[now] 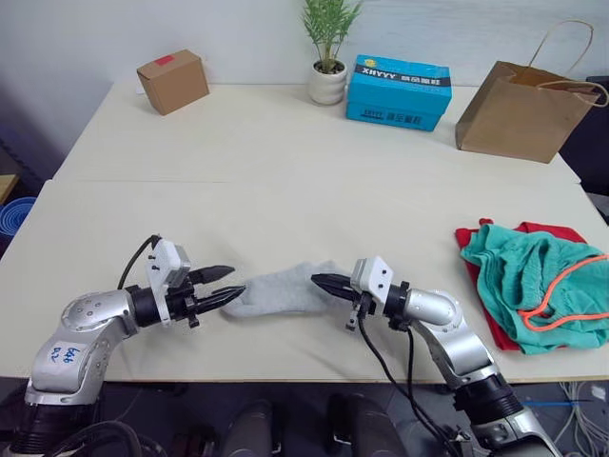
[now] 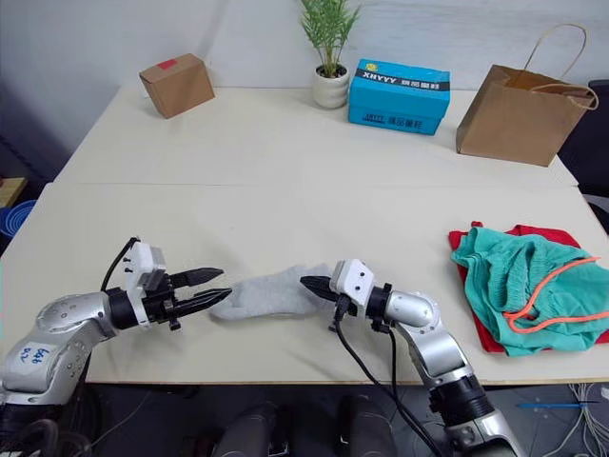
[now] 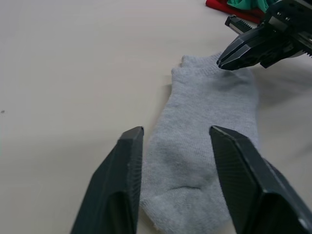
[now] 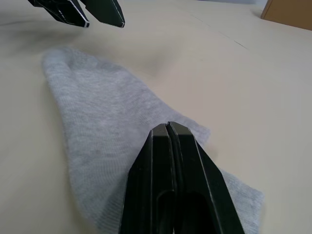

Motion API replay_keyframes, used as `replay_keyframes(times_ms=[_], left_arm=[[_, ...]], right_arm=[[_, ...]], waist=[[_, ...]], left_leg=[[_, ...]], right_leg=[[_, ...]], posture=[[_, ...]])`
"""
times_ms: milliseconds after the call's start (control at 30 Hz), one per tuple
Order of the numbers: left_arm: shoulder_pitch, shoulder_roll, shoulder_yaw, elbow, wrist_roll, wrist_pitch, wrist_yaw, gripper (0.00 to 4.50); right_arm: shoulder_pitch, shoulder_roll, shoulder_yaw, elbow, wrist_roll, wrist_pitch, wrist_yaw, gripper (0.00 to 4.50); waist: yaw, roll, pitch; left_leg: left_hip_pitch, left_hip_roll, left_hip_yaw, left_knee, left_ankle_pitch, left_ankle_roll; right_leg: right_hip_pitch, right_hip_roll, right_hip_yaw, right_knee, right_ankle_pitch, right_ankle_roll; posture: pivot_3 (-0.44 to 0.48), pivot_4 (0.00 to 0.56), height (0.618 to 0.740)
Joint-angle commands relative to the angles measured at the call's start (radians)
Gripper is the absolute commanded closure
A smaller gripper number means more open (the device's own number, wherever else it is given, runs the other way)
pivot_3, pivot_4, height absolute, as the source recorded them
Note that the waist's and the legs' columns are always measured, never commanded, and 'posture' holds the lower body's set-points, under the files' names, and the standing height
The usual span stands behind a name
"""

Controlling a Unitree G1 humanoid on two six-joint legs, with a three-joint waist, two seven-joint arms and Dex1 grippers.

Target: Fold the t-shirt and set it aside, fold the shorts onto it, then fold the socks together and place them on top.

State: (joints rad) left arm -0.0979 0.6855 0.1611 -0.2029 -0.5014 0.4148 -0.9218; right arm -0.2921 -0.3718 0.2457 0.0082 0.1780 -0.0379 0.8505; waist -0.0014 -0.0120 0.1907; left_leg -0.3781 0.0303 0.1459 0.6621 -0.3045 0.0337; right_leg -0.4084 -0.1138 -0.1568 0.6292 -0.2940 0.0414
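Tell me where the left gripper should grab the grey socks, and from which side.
Probably the toe end. The socks lie flat, lengthwise between the grippers, the rounded toe facing the open left gripper and the cuff under the shut right gripper. Coming in low from the robot's left, along the table, one finger could slide under the toe edge, one over it.

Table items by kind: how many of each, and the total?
Clothing: 3 (t-shirt, shorts, socks)
Boxes: 2 (brown box, blue box)
Paper bag: 1
Potted plant: 1
Total: 7
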Motion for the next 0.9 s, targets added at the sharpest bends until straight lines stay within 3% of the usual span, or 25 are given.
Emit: replay_keyframes(times_ms=[33,133,367,500,633,733,867,900], left_arm=[[-0.019,-0.007,-0.018,0.021,0.016,-0.054,-0.03,1.07],[-0.018,-0.012,-0.002,0.033,0.027,-0.076,-0.015,0.11],[0.037,0.098,0.079,0.104,0.043,-0.148,-0.101,0.05],[0.031,0.136,0.105,0.131,-0.004,-0.071,-0.128,0.05],[0.037,0.179,0.081,0.118,-0.004,0.008,-0.154,0.0],[0.02,0.185,0.071,0.102,-0.018,0.085,-0.135,0.0],[-0.006,0.18,0.038,0.079,-0.013,0.133,-0.13,0.0],[-0.014,0.176,0.026,0.073,-0.011,0.142,-0.128,0.0]], right_arm=[[-0.01,-0.003,-0.028,-0.03,0.026,0.007,0.007,4.5],[-0.014,-0.015,-0.053,-0.075,0.081,0.069,0.031,4.5],[-0.031,-0.126,-0.122,-0.236,0.298,0.426,0.105,4.5],[-0.039,-0.201,-0.164,-0.299,0.455,0.645,0.142,4.5],[-0.058,-0.259,-0.151,-0.308,0.423,0.698,0.129,3.6],[-0.088,-0.283,-0.11,-0.29,0.322,0.755,0.026,2.55],[-0.123,-0.243,-0.102,-0.272,0.359,0.803,0.039,1.16],[-0.134,-0.239,-0.091,-0.27,0.355,0.817,0.04,1.16]], waist=[[-0.002,0.0,0.0],[-0.004,0.0,0.0],[-0.004,0.001,0.0],[0.0,0.001,0.001],[-0.001,0.001,0.001],[-0.001,0.001,0.001],[-0.003,0.001,0.001],[-0.003,0.001,0.001]], left_leg=[[0.0,0.0,0.0,0.0,0.0,0.0],[0.0,0.0,0.0,0.0,0.0,0.0],[0.0,0.001,0.0,-0.001,-0.001,0.0],[0.0,0.001,0.0,-0.001,-0.002,0.0],[-0.001,0.001,0.0,-0.001,-0.003,0.001],[-0.001,0.001,0.0,-0.001,-0.004,0.0],[-0.004,0.001,0.0,-0.001,-0.003,-0.001],[-0.004,0.001,0.0,-0.001,-0.003,-0.001]], right_leg=[[0.0,0.0,0.0,0.0,0.0,0.0],[0.0,0.0,0.0,0.0,0.0,0.0],[-0.001,0.0,0.0,0.0,0.0,-0.001],[-0.001,0.0,0.0,-0.001,-0.001,-0.001],[-0.001,-0.001,0.0,-0.002,-0.001,-0.001],[-0.002,-0.001,0.0,-0.002,-0.001,-0.001],[-0.005,-0.001,0.0,-0.001,-0.001,-0.001],[-0.005,-0.001,0.0,-0.001,-0.001,-0.001]], posture=[[0.0,0.15,0.74],[0.0,0.15,0.74],[0.0,0.15,0.74],[0.0,0.15,0.74],[0.0,0.15,0.74],[0.0,0.15,0.74],[0.0,0.15,0.74],[0.0,0.15,0.74]])
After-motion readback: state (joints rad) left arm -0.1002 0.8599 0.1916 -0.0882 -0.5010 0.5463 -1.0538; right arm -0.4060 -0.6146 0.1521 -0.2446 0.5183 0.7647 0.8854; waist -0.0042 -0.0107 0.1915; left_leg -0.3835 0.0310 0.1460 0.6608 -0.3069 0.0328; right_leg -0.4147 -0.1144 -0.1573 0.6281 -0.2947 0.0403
